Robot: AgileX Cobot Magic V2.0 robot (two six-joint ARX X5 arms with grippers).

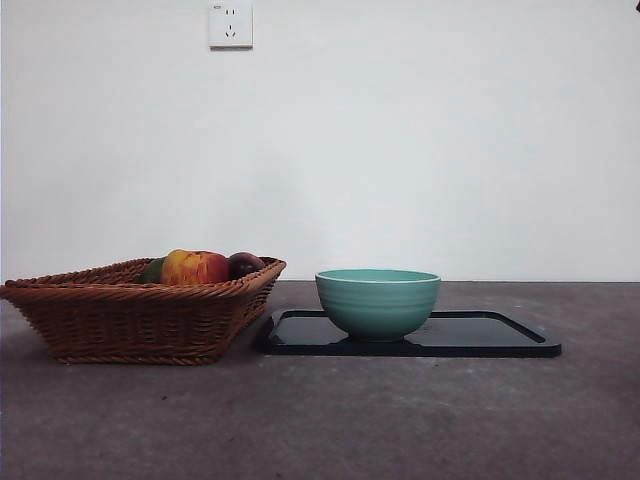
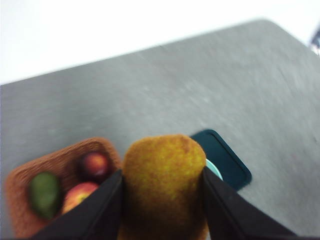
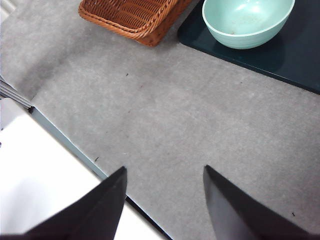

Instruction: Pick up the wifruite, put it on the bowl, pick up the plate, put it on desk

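Kiwifruit (image 2: 162, 185) sits clamped across its middle in the left tool (image 2: 162, 200), high above the bowl (image 1: 378, 300) — fuzzy, light, probably soft, so gentle pressure suits. Right tool (image 3: 165, 200) waits open over the bench (image 3: 175, 130). One bowl, one tray (image 1: 500, 335), one basket (image 1: 140, 310) beside the bowl — three fruits inside.

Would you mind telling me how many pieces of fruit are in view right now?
4. A green fruit, a red-yellow fruit and a dark red fruit lie in the wicker basket; the left end effector holds a brown kiwifruit. Others may be hidden.
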